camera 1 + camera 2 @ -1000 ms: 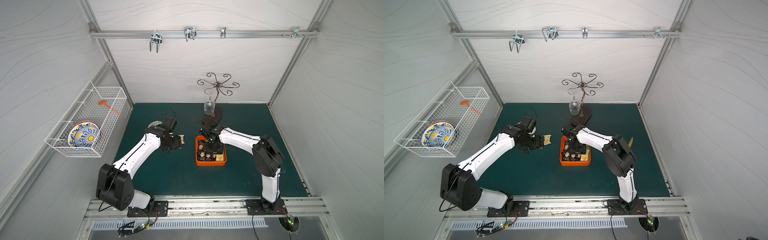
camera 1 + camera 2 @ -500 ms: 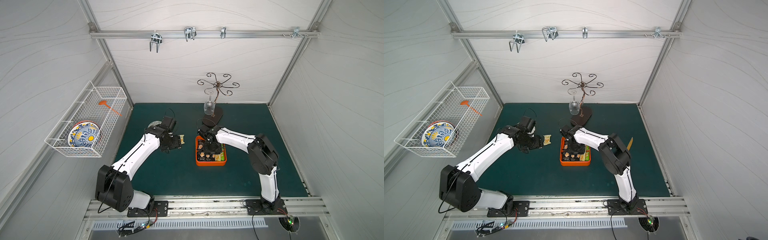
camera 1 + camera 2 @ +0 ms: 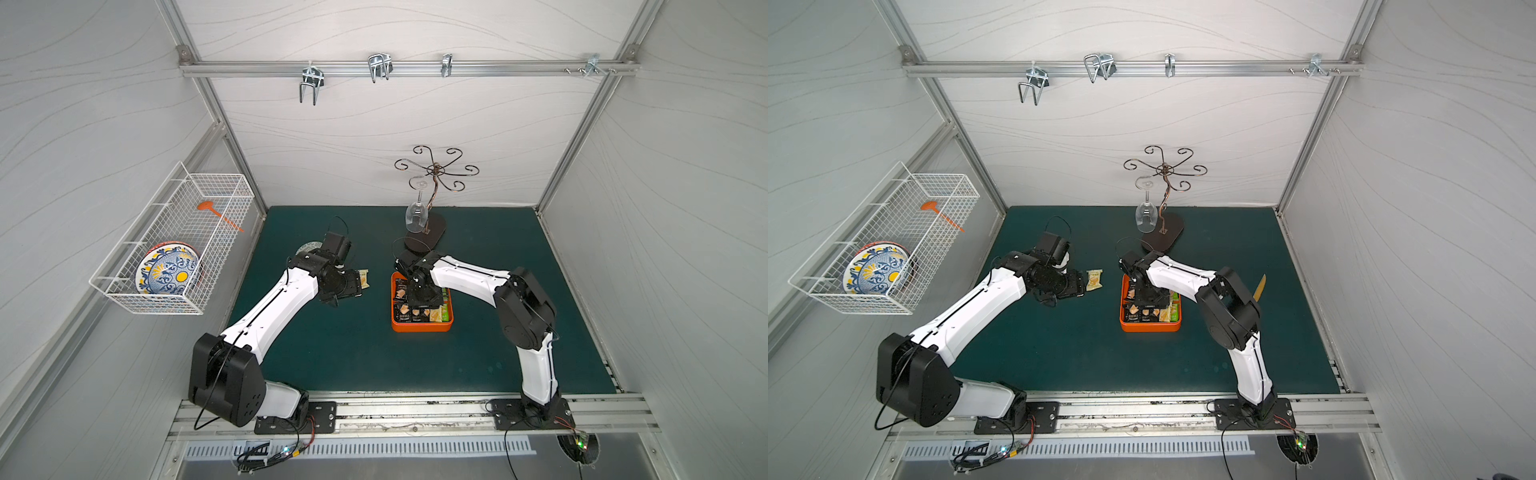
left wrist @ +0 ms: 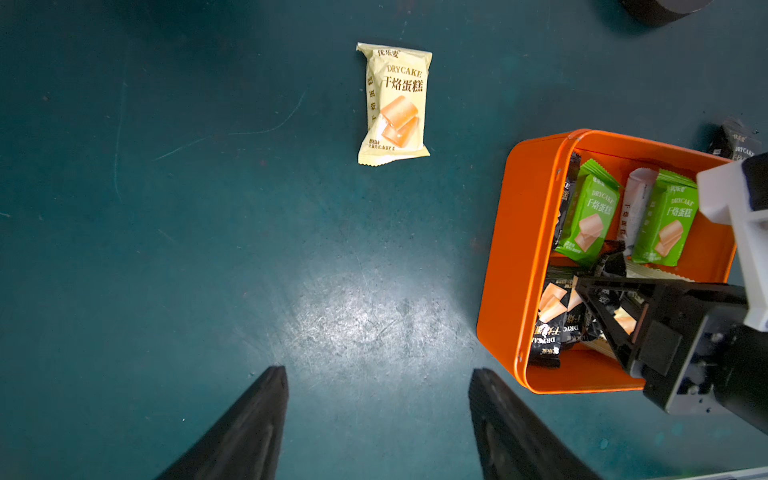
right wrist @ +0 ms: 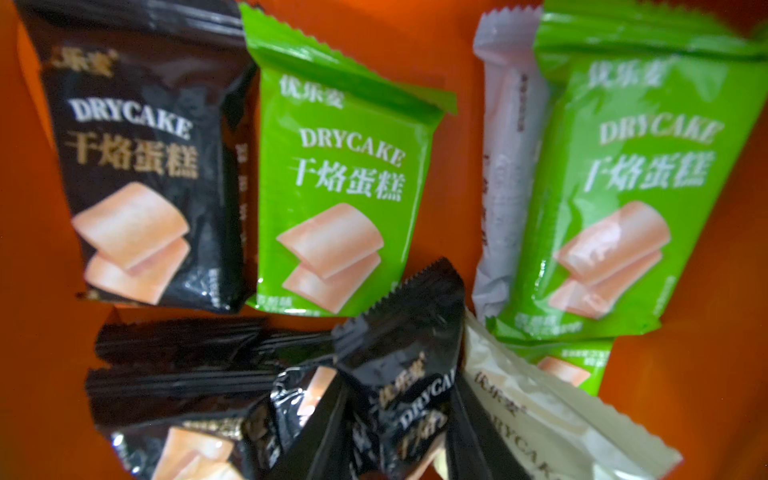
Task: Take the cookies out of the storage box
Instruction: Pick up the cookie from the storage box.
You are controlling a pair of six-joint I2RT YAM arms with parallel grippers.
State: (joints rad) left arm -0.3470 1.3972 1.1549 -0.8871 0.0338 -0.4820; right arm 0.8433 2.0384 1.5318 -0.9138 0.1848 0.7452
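The right jaws have just come shut on a black packet [image 5: 401, 374]. In the right wrist view they pinch its lower half, so it stands tilted above the other cookies [image 5: 340, 199]. I judge the pick made, with the lift out next. Black, green, white and cream packets lie around it on the orange floor of the storage box [image 5: 41, 353]. The picture is soft, so how much wrapper sits between the jaws cannot be told.

In the left wrist view the left jaws stand open and empty over bare desk [image 4: 208, 249]. A pale yellow packet [image 4: 392, 104] lies outside, apart from the box. A dark packet [image 4: 733, 143] beyond the box is cut off at the frame edge.

In both top views the right arm [image 3: 465, 276] covers the middle of the box, so the grip itself is hidden and the packets left inside cannot be counted. In a top view the yellow packet lies between the left jaws and the box.
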